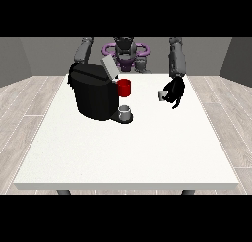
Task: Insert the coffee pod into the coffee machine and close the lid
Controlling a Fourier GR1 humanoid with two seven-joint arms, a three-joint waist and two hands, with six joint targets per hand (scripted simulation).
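Hand at view's right [174, 92]: fingers curled around the coffee pod [161, 96], held above the desk [147, 147], right of the coffee machine [93, 96]. Lid [109, 67] raised. Other hand hidden behind the machine.

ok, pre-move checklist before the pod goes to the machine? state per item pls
1. Coffee pod in hand: ok. The small light pod sits at the fingers of the hand at the view's right, above the table.
2. Coffee machine lid open: ok, it is tilted up.
3. Pod slot free: cannot tell, the opening is not visible from the front view.
4. Path from pod to machine: ok, clear. The red part on the machine's side is the pod holder, so approach from above.
5. Cup on the machine's base: ok, upright.
6. Other hand: cannot tell, hidden behind the machine.
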